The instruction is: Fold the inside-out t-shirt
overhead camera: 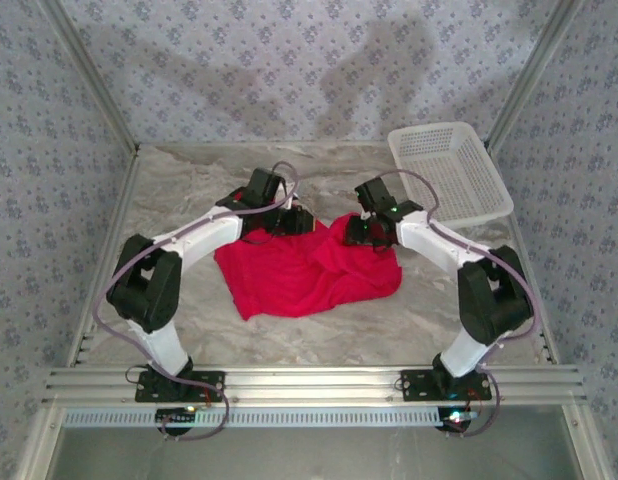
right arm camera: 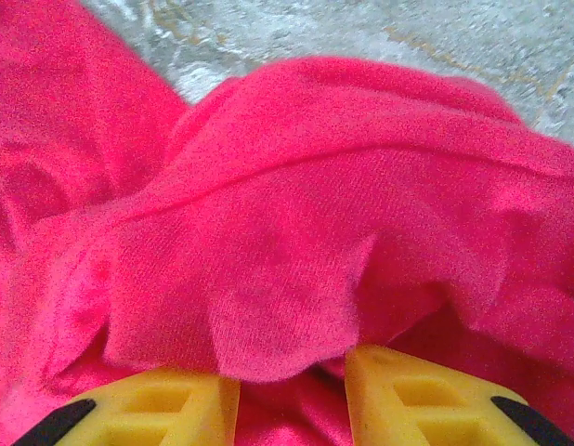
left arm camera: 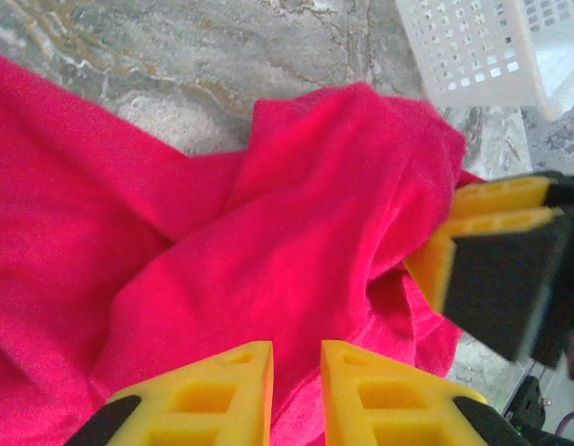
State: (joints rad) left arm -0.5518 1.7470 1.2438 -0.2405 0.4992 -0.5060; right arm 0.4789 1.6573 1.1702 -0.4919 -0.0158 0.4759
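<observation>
The inside-out t-shirt (overhead camera: 307, 272) lies crumpled in a bright red heap at the middle of the table. Over the middle of its back edge, my left gripper (overhead camera: 294, 222) points down onto the cloth. Its yellow fingers stand slightly apart, and red cloth (left arm camera: 268, 232) shows through the narrow gap of the left gripper (left arm camera: 296, 376). My right gripper (overhead camera: 362, 232) sits on the bunched far right part. Its jaws are open in the right wrist view (right arm camera: 292, 395), and a fold of the shirt (right arm camera: 287, 251) hangs over the gap. The right gripper's fingers (left arm camera: 482, 218) show beside the raised fold.
A white plastic mesh basket (overhead camera: 449, 172) stands at the back right, close behind the right arm, and the basket (left arm camera: 473, 46) is also near the shirt's raised fold. Marbled table surface (overhead camera: 189, 180) lies bare around the shirt. Patterned walls enclose three sides.
</observation>
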